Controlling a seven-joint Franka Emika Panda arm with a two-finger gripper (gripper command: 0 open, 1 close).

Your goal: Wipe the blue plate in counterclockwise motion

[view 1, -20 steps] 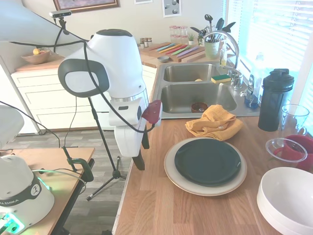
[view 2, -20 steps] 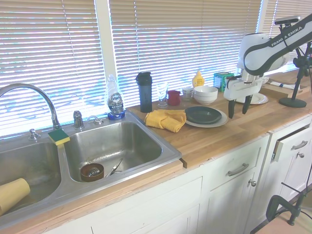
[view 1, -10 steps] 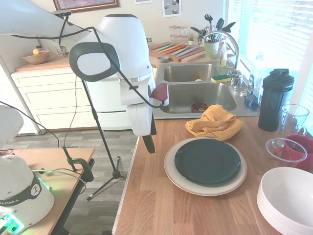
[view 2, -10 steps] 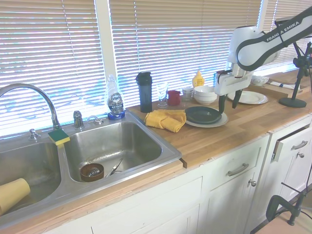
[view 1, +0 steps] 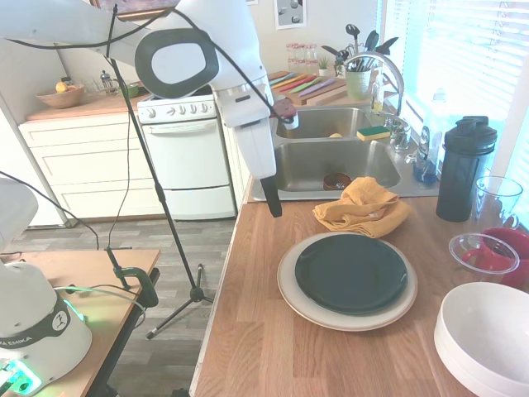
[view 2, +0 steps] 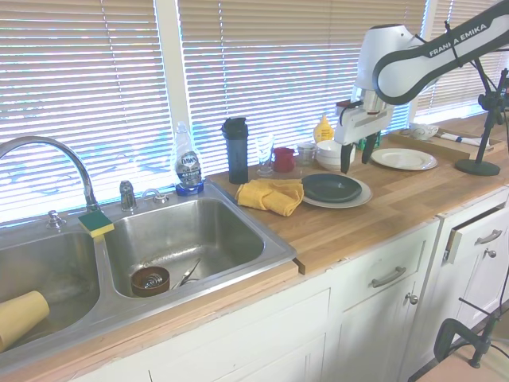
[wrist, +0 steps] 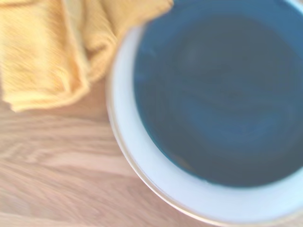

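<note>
Arm (view 1: pixel 198 50): white, enters from the upper left in the first exterior view and reaches down toward the table edge.
Tool (view 1: pixel 273 203): hangs in the air above the table, left of the plates in the first exterior view; in the second exterior view (view 2: pixel 355 156) it hovers over the far side of the plates, fingers spread with a clear gap and nothing between them.
Table (view 1: pixel 273 331): wooden, carries all the dishes and runs up to the sink.
Sink (view 1: pixel 331 165): steel, two basins, beyond the table's end; a yellow-green sponge (view 1: pixel 374 132) lies on its rim.
Cloth (view 1: pixel 362 207): yellow, crumpled, lies between the sink and the plates, touching or just overlapping the cream plate's far rim; shows blurred in the wrist view (wrist: pixel 52 47).
Cream plate (view 1: pixel 293 302): lies flat on the table, its rim showing all round the plate above it.
Blue plate (view 1: pixel 351 273): dark teal, glossy, stacked off-centre on the cream plate, bare; it fills most of the wrist view (wrist: pixel 218 94).
Bottle (view 1: pixel 464 169): black, upright, right of the cloth near the window.
Bowls (view 1: pixel 488 339): white, stacked, at the lower right corner, just beside the cream plate.
</note>
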